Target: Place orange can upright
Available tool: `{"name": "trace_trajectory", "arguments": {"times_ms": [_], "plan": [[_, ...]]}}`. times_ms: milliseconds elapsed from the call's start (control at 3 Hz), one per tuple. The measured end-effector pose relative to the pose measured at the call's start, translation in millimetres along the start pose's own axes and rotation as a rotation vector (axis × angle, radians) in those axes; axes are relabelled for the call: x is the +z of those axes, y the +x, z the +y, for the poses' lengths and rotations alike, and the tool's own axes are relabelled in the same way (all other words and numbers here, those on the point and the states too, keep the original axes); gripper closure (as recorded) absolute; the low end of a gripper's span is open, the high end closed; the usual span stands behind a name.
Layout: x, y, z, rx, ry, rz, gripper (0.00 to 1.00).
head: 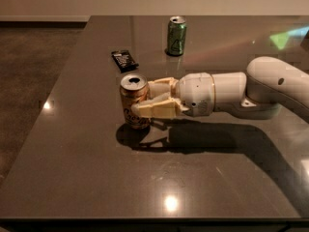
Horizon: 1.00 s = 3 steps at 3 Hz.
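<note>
The orange can [133, 104] stands upright on the dark table [87, 168], left of centre, its silver top with the opening facing up. Its base seems to touch the tabletop, with its shadow right under it. My gripper [143, 97] reaches in from the right on a white arm [241, 93]. Its cream fingers [153, 111] lie on either side of the can's right half, one in front and one behind, shut on the can.
A green can [176, 35] stands upright at the back of the table. A black snack packet [124, 60] lies flat behind the orange can, to the left. The table's left edge [53, 110] drops to carpeted floor. The front edge is near the bottom.
</note>
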State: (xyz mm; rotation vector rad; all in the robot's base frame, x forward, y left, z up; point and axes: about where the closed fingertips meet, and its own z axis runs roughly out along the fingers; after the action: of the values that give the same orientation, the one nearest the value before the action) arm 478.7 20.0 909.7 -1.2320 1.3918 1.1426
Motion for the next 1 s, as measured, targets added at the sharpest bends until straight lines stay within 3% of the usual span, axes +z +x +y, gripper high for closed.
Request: {"name": "trace_trajectory", "arguments": {"times_ms": [333, 1000], "plan": [[2.5, 7.6, -4.4, 0.002, -0.003, -0.009, 0.82], [1.5, 15.0, -7.7, 0.0, -0.006, -0.015, 0.36]]}}
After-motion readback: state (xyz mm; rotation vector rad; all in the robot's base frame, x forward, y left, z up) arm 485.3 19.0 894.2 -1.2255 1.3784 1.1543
